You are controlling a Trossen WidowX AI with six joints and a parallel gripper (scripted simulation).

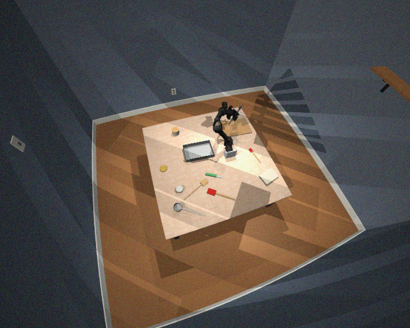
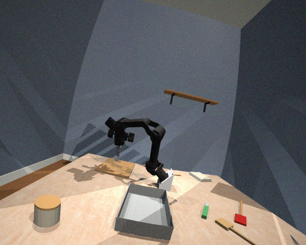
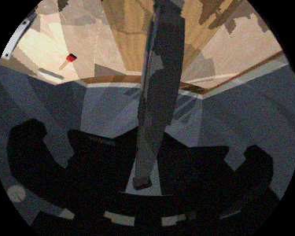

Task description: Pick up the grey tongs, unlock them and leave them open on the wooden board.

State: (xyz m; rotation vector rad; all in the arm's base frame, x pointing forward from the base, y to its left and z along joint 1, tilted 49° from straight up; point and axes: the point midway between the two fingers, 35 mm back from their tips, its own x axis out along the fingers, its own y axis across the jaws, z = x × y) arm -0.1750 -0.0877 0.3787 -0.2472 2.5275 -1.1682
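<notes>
My gripper (image 2: 118, 145) (image 1: 232, 115) is shut on the grey tongs (image 2: 117, 153) (image 3: 160, 82). The tongs hang from the fingers with their tips pointing down, just above the wooden board (image 2: 121, 169) (image 1: 243, 129) (image 3: 131, 39) at the far side of the table. In the wrist view the tongs run as one dark grey bar up the middle, arms close together. The grey roasting tin (image 2: 143, 208) (image 1: 198, 150) stands in the table's middle with nothing across it.
A lidded grey tin (image 2: 46, 210) stands front left. A green-handled tool (image 2: 205, 210), a red spatula (image 2: 239, 216) and a wooden spatula (image 2: 227, 225) lie to the right. A pale slab (image 2: 199, 176) lies at the back right. The arm's base (image 2: 165, 180) stands behind the tin.
</notes>
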